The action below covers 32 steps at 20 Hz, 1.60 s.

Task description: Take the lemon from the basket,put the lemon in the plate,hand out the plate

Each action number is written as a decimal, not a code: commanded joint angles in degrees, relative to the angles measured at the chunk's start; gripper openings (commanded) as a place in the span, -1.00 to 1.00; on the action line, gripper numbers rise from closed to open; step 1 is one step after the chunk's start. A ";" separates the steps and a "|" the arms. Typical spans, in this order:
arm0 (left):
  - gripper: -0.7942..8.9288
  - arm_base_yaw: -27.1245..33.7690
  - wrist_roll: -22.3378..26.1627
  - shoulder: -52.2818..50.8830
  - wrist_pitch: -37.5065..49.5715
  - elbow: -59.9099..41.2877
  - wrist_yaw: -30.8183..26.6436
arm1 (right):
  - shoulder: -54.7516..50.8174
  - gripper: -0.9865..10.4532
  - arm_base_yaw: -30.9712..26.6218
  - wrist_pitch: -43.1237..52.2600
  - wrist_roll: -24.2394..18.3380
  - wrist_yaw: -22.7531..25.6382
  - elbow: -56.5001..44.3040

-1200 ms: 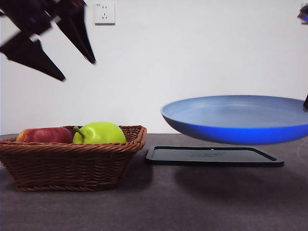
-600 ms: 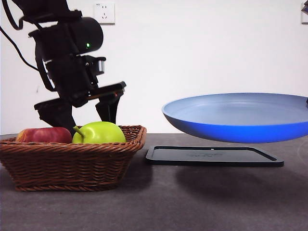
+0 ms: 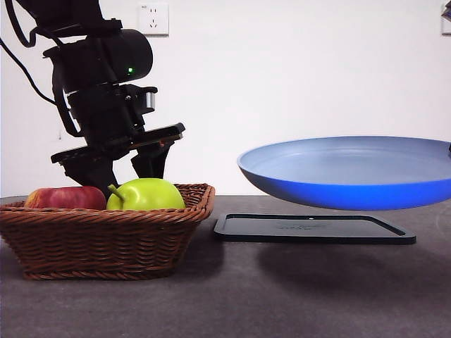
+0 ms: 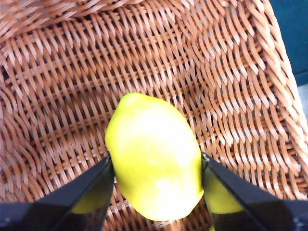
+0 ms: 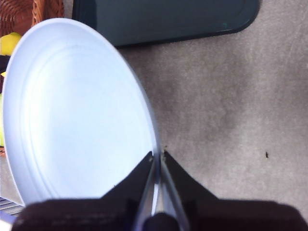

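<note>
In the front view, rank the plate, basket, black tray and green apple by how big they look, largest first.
1. Plate and basket: similar spread, and the plate is held up off the table, possibly nearer the camera, so unranked.
2. Black tray: nearly as wide, but seen edge-on and thin.
3. Green apple: clearly smallest.

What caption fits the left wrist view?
Left end effector closed on the lemon inside the basket.
</note>
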 commanded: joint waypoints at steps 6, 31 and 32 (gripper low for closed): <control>-0.39 -1.70 1.38 -18.86 0.96 1.38 12.50 | 1.40 -0.82 0.09 0.90 1.07 -0.50 1.09; -0.14 -31.30 5.38 -8.90 4.70 1.38 2.84 | 2.45 -0.82 1.22 -1.88 1.03 -5.03 1.09; -0.13 -31.30 5.33 -8.90 4.42 1.38 2.84 | 2.45 -0.82 1.22 -1.88 1.03 -5.03 1.09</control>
